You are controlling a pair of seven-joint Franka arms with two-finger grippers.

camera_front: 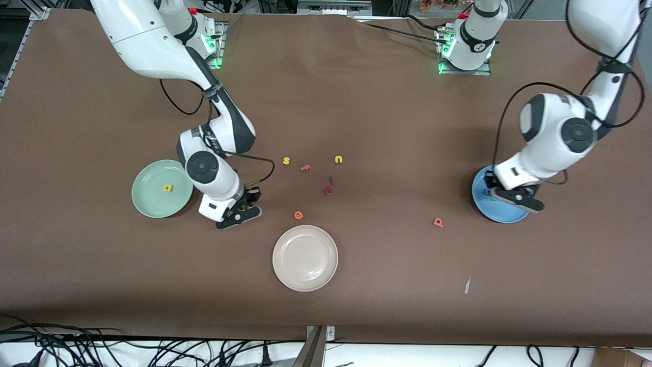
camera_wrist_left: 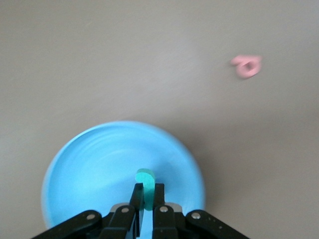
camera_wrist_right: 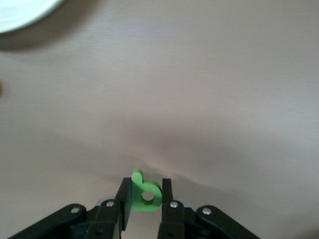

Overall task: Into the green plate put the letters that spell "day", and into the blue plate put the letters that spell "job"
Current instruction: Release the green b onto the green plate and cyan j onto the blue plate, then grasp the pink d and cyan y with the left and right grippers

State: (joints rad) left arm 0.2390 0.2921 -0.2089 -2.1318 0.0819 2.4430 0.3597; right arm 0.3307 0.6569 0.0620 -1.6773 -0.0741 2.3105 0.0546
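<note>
Hard to see: in the front view both claws' fingertips are masked by their own wrist housings, and what they hold only shows in the wrist views. Blue "o" and teal "y" not found in any view. The small dark red letters (camera_front: 328,186) mid-tabletop are too small to read.

Left claw (camera_wrist_left: 147,199): pinched on the teal "j" (camera_wrist_left: 146,186), hook end sticking up past the fingertips, over the blue plate (camera_wrist_left: 89,169) at the left arm's end of the tabletop. The left arm covers part of that plate in the front view.

Right claw (camera_wrist_right: 146,196): pinched on the green "d" (camera_wrist_right: 145,193), over bare tabletop (camera_front: 387,112) just beside the green plate (camera_front: 147,201), between it and the cream-white plate (camera_front: 305,258).

Yellow "a" (camera_front: 168,188) lies in the green plate. Pink "b" (camera_front: 438,222) lies on the tabletop near the blue plate, toward the middle. Yellow "s" (camera_front: 286,161), yellow "u" (camera_front: 338,159) and orange "e" (camera_front: 298,215) loose mid-tabletop.
</note>
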